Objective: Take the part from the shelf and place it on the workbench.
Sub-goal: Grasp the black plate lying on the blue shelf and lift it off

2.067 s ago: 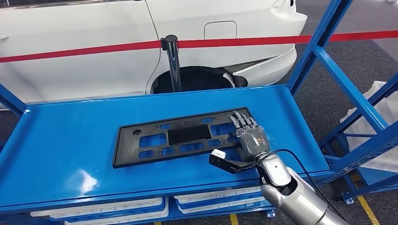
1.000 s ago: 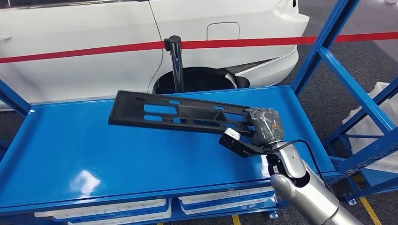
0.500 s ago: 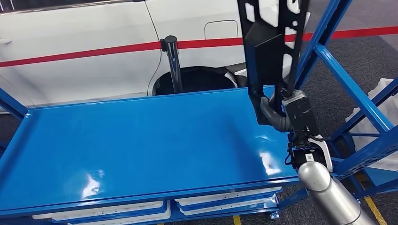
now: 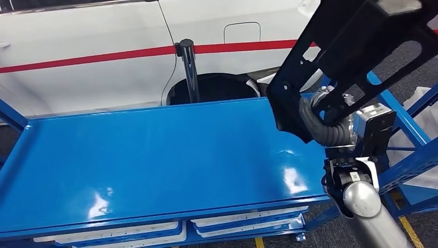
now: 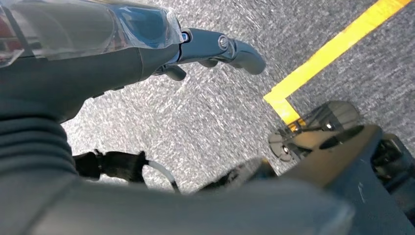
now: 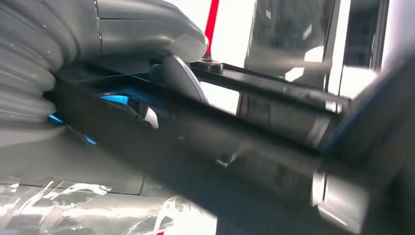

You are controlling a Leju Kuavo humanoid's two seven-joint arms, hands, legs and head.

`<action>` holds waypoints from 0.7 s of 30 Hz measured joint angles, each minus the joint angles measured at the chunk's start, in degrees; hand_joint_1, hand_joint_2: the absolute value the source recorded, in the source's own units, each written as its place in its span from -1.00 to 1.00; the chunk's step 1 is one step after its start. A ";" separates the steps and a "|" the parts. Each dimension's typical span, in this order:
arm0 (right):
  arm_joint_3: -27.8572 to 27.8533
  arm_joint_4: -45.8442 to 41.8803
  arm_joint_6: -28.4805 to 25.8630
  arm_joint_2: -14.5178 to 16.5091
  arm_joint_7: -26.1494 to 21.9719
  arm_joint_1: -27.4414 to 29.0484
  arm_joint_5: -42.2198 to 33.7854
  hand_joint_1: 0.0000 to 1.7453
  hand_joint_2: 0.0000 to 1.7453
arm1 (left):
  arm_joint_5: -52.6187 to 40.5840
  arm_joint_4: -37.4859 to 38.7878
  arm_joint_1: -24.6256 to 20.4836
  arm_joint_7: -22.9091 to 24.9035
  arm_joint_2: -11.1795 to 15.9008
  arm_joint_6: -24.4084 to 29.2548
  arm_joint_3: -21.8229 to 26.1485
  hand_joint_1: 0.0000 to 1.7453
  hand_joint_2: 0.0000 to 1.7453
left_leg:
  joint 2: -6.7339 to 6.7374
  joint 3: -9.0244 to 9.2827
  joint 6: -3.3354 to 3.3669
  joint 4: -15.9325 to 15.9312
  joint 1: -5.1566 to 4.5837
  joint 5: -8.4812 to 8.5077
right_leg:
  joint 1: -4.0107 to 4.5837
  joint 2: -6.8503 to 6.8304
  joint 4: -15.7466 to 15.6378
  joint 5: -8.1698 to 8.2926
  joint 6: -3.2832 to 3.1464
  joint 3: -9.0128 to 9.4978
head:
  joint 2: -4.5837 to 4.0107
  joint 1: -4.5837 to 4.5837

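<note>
black part (image 4: pixel 356 49) gripped, right hand (image 4: pixel 330 124) fingers (image 4: pixel 312 124)

Part (image 4: pixel 356 46) in right hand (image 4: pixel 330 121), above shelf (image 4: pixel 155 155) right end.

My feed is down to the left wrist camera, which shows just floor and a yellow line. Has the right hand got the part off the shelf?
Observer: Yes. The right hand grips the black part, which is in the air, off the blue shelf.
Operator: How does the part sit?
Observer: Tilted, slanting up and to the right above the shelf's right end and running past the head view's top edge.
Operator: Anything behind the shelf?
Observer: A white car, with a red barrier tape on a black post in front of it.
</note>
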 joint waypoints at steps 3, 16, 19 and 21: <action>0.64 -1.56 1.18 0.32 -0.44 1.77 0.97 1.00 1.00 | -0.07 0.02 -0.07 -0.02 -0.13 0.10 0.37 -1.00 1.00 | -0.02 0.41 0.41 -0.69 0.57 0.47 | -0.22 -0.15 3.67 -2.47 0.84 -1.29 | 0.00 0.04; 1.77 -6.79 -0.55 0.45 0.47 11.21 5.10 1.00 1.00 | 0.22 0.04 -0.32 -0.58 -0.05 0.22 2.15 -1.00 1.00 | -0.46 0.38 -2.05 0.53 1.55 -0.80 | -1.54 0.21 0.87 -0.88 1.16 0.32 | 0.00 -0.03; 1.76 -7.31 -0.87 0.45 2.21 11.64 6.50 1.00 1.00 | 0.25 0.04 -0.80 0.01 -0.05 0.20 2.59 -1.00 1.00 | -0.35 -2.36 -2.49 7.03 1.72 -4.77 | -1.52 0.14 0.77 -0.69 0.18 0.28 | 0.00 -0.04; 1.75 -7.47 -1.14 0.45 2.89 12.28 7.09 1.00 1.00 | 0.25 0.04 -1.41 0.35 -0.05 0.17 2.89 -1.00 1.00 | -0.34 -5.60 -2.59 14.94 1.59 -8.23 | -1.41 0.14 0.80 -0.65 -0.12 0.25 | 0.00 -0.05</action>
